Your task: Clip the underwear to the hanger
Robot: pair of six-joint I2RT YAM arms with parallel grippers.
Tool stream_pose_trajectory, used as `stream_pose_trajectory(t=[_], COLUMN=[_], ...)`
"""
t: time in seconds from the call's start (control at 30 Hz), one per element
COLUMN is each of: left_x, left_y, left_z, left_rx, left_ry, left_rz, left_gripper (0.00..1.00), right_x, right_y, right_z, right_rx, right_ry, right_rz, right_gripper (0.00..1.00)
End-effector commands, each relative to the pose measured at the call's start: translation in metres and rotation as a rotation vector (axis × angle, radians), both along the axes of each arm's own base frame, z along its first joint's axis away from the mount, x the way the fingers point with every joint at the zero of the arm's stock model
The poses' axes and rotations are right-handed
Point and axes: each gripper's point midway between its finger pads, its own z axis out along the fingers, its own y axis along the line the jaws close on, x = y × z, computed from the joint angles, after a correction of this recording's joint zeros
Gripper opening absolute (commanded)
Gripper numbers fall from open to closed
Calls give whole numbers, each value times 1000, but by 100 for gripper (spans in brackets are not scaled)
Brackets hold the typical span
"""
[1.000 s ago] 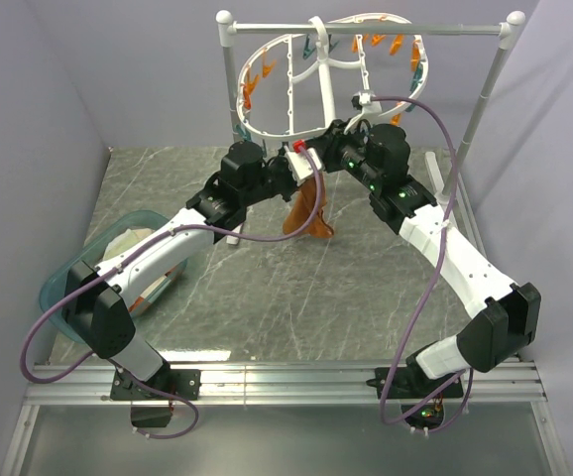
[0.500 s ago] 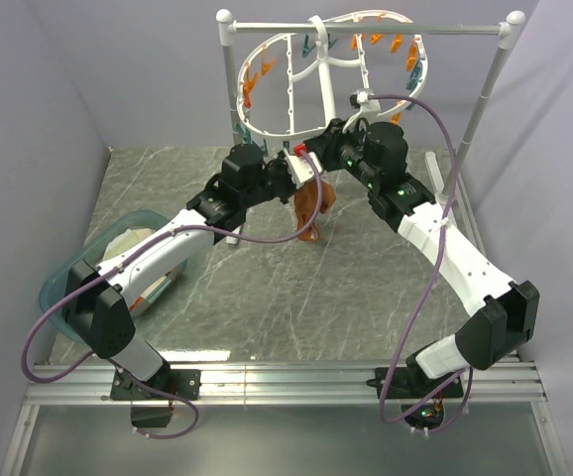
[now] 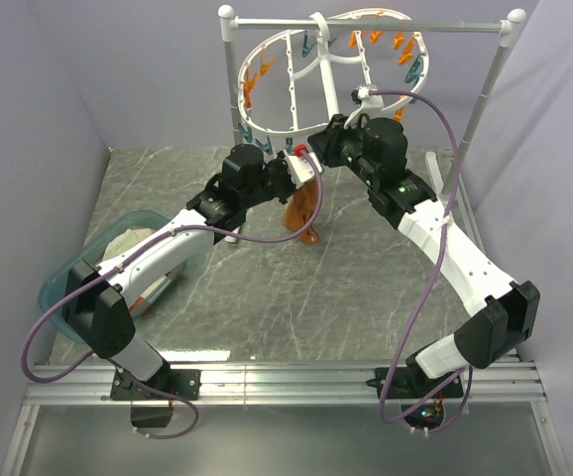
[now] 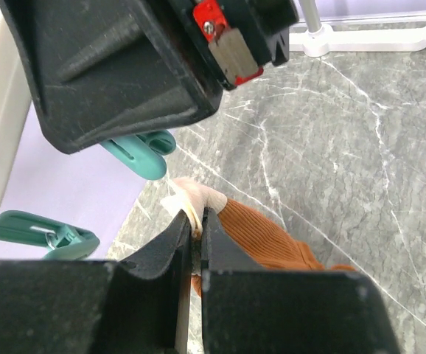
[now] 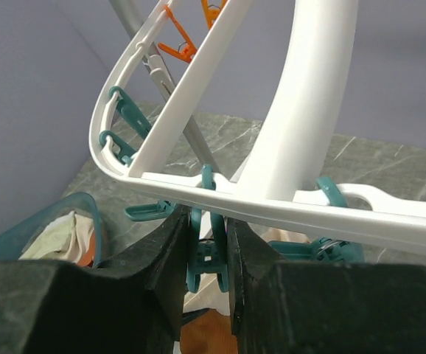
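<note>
- Gripping the underwear (image 4: 264,240) by its cream waistband with the left hand (image 4: 198,221), jaws pressed together on the cloth, just under the near rim of the hanger (image 5: 198,188); dangling the rust part toward the surface (image 3: 267,297) below the hanger.
- Squeezing a teal clothespin (image 5: 205,262) with the right hand (image 5: 207,221), jaws clamped on its sides, directly beneath the hanger's near rim; not showing whether the pin's mouth is gaping.
- Pinching only the edge of the waistband, so risking the cloth pulling free and dropping beneath the hanger if dragged against the pin.
- Leaving very little waistband poking past the fingertips, so possibly feeding the pin nothing but air, or catching only a sliver that is slipping out after release.
- Working just under a hanger that is dangling by its hook from the pole stand (image 3: 366,27), so possibly tilting or swinging the rim away and misaligning pin and cloth.
- Risking the right hand sliding off the pin's smooth plastic, snapping it closed before any cloth is inside.
- Crowding both hands together under the hanger's near rim, so risking a bump that is knocking either grip loose.
- Running the right arm's cable (image 3: 435,109) just beside the hanger's right side, so possibly snagging a pin there during any lift.
</note>
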Motion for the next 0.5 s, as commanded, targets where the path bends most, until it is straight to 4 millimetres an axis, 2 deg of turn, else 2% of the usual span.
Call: stream_pose_trajectory(t=[0.0,0.2,0.23,0.47], left_x=[-2,5,5,3], left_y=[3,5,5,0], left_z=[19,21,21,27], left_rx=[-24,-21,-23,-32], left_ry=[-51,-52,-52,-51], left_rz=[-8,30,30,11], left_gripper=[0,0,0,0], right_x=[4,5,8,13], right_y=[-4,-7,-12,-10], right_z=[39,34,40,27], right_rx=[38,45,51,53], right_ry=[-109,-68,-67,-10], right_rz=[-26,-49,-84,-119], right_gripper=[0,0,0,0])
